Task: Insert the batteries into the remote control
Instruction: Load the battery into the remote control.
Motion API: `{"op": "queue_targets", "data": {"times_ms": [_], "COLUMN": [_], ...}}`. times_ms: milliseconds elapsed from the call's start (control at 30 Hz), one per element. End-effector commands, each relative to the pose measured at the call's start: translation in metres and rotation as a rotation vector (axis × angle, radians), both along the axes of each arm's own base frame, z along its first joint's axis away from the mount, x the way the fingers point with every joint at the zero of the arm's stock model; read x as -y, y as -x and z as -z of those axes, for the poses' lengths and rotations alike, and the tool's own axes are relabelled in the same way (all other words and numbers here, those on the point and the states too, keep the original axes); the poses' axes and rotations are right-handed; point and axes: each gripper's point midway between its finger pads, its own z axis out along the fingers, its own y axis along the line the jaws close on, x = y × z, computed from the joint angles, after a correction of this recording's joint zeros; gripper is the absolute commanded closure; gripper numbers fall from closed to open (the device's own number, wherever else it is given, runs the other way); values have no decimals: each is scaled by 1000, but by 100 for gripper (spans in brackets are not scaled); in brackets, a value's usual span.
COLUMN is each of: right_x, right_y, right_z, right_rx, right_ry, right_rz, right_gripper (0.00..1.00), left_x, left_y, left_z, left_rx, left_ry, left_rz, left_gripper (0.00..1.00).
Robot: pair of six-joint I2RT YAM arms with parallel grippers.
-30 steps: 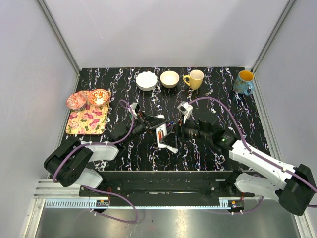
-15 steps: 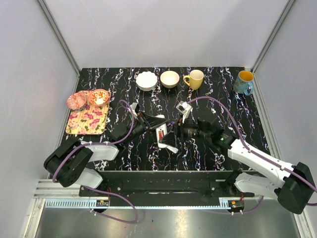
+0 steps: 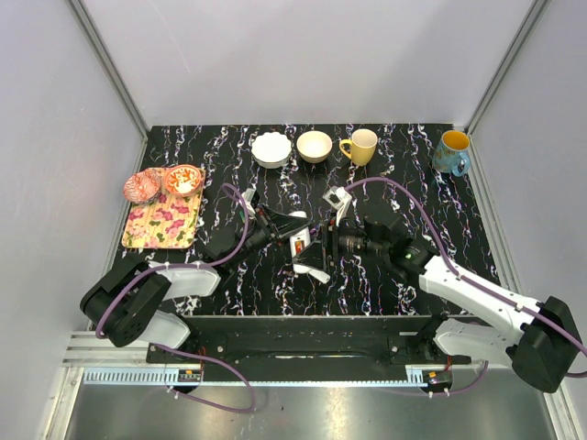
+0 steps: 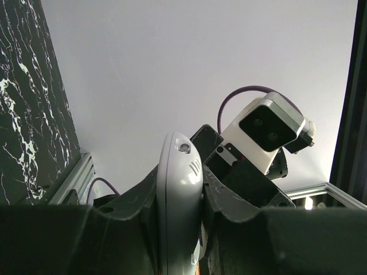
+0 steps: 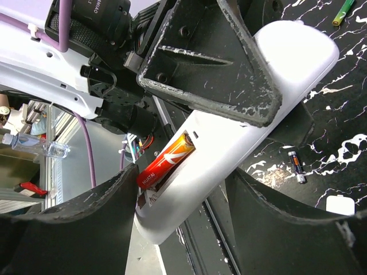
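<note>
My left gripper is shut on the white remote control and holds it tilted above the table; in the left wrist view the remote is clamped between both fingers. My right gripper is open around the remote's lower end. A red-orange battery lies slanted in the open compartment, its lower end sticking out against my right gripper's left finger. A dark battery and a green one lie on the table.
The small white cover piece lies on the table beside the dark battery. Two bowls and a yellow mug stand along the back, a blue mug at the back right. A floral tray lies at the left.
My right gripper has moved a little left, closer onto the remote's end. The left gripper and the remote have stayed almost still.
</note>
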Motion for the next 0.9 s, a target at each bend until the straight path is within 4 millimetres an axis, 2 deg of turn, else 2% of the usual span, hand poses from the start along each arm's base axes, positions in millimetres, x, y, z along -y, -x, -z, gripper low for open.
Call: {"op": "queue_targets", "data": {"times_ms": [0,300,633,867], "right_x": [-3,2,-1,-5], "right_y": [-12,-20,-19,-19], "right_z": [-8,-10,-8,-6], "right_rx": [26,-11,-60,-83], "right_ry": [-33,-71,-92,-97], "right_rz": [38,58,42,26], "right_gripper": [35,42,48,62], "left_x": [-9,-9,-10,-8], "left_y": [27,33,34,36], "left_z": [-77,-84,-85,-87], "left_rx": [225,249,255,267], "left_ry": [197,210,208,209], "left_rz": [46,56,55,62], "left_gripper": [100,100,100,100]}}
